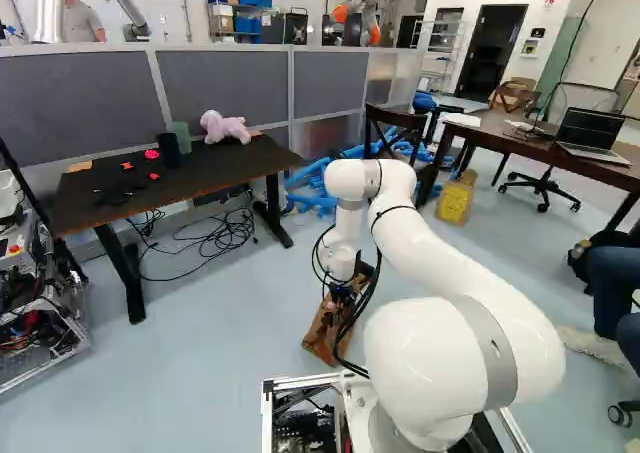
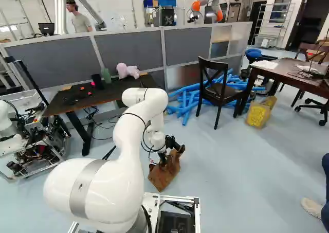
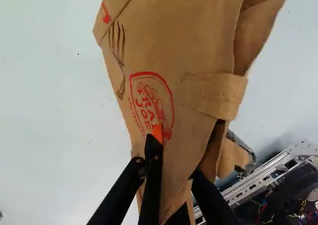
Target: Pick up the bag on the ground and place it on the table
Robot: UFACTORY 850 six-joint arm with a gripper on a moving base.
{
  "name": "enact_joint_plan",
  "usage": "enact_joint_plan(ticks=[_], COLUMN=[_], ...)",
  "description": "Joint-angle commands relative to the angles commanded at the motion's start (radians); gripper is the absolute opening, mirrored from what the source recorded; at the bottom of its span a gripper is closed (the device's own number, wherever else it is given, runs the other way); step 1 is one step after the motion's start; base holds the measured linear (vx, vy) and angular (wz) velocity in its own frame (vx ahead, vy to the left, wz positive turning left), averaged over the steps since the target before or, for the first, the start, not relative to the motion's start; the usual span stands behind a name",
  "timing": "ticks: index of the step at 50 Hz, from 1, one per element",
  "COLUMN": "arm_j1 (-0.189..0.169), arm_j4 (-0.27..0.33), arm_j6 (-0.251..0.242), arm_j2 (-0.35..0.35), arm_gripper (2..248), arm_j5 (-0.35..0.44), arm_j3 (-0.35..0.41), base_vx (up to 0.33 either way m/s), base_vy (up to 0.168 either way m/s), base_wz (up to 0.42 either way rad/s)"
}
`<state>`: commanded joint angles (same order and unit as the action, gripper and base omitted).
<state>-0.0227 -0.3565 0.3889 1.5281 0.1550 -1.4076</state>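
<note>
The brown paper bag (image 2: 164,175) is on the floor just ahead of my base, with my gripper (image 2: 163,159) down at its upper part in the right base view. The left base view shows the bag (image 1: 325,335) partly behind the arm's cables. In the wrist view the bag (image 3: 189,41) stretches out ahead of my gripper (image 3: 168,148). Its paper runs in between the fingers, which are shut on it. One orange-tipped finger lies over the printed face; the other's tip is hidden by folded paper.
A dark table (image 1: 215,178) stands ahead at the left, bearing a pink plush toy (image 1: 224,127) and dark cups. Another robot (image 2: 13,130) is at the far left. A chair (image 2: 218,86), blue tubes and a yellow basket (image 2: 258,114) stand ahead. A person sits at the right.
</note>
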Motion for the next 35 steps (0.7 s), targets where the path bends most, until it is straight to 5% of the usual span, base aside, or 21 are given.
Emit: enact_joint_plan(ticks=[35], arm_j1=[0.0], arm_j4=[0.0], arm_j6=[0.0], arm_j2=[-0.127], arm_gripper=[21], arm_j5=[0.0], arm_j3=[0.119], base_vx=[0.0], base_vy=[0.0], base_wz=[0.0])
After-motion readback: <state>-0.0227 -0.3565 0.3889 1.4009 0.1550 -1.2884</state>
